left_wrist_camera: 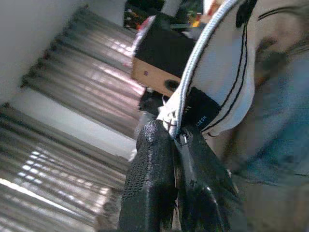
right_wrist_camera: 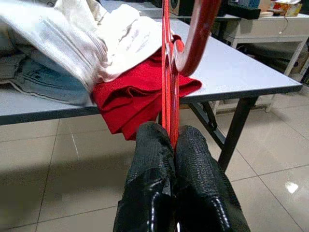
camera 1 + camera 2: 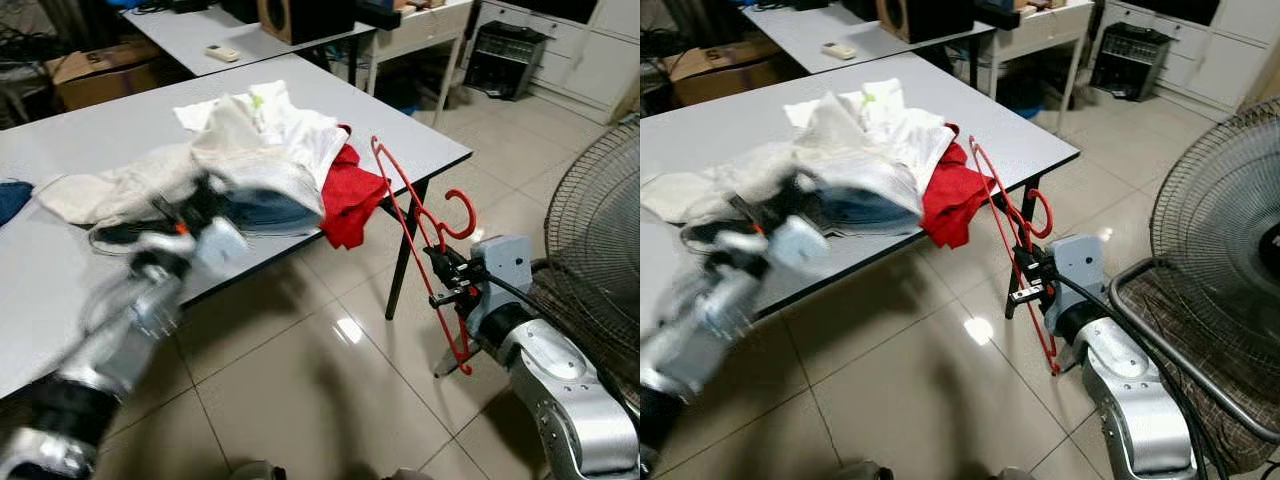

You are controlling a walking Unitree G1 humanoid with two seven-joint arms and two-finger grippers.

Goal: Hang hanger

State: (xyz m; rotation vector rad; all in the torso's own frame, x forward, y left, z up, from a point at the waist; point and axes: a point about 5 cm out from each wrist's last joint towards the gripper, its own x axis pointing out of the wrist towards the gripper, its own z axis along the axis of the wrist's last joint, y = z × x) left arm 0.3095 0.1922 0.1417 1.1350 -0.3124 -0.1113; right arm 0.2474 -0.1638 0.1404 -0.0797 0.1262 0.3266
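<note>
A red plastic hanger [image 3: 420,240] stands nearly upright in the air beside the table's near corner, with my right gripper [image 3: 447,277] shut on it by the base of its hook. The right wrist view has the red hanger [image 2: 169,72] rising from between the closed fingers [image 2: 149,169]. My left gripper [image 3: 195,205], blurred, is at the pile of clothes on the table, shut on the edge of a white garment [image 1: 217,72] with a black label. The white garment [image 3: 270,140] lies heaped over blue jeans [image 3: 265,212] and a red cloth [image 3: 350,200] that hangs over the table edge.
The grey table [image 3: 90,130] carries the clothes pile. A large standing fan [image 3: 600,240] is close on my right. A second table with a remote [image 3: 222,53], a speaker and a cardboard box [image 3: 100,70] stand behind. Tiled floor lies open in front.
</note>
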